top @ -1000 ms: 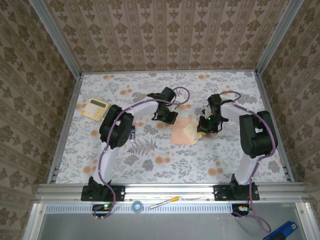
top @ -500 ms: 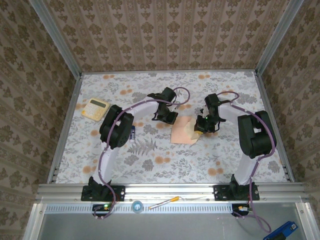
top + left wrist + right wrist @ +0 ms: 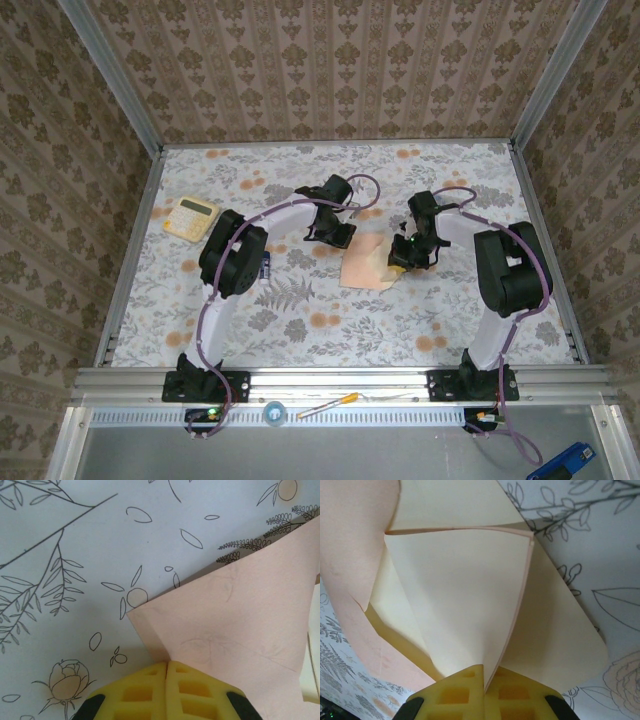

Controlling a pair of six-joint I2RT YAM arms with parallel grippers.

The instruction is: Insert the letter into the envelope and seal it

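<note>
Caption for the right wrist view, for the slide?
Right gripper, shut, pinches the edge of the pale folded letter above the floral tablecloth.

Both arms (image 3: 283,214) have white links, black joints, purple cables (image 3: 204,335) and yellow grid-pocketed jaws.

Seen from above, the left gripper (image 3: 337,237) covered the envelope's (image 3: 366,266) far-left corner and the right gripper (image 3: 401,257) its right edge. In the left wrist view the envelope ran off the right and bottom edges. The right pads (image 3: 455,695) hid the letter's (image 3: 460,595) pinched edge. The calculator's (image 3: 190,216) keys were too small to read.
</note>
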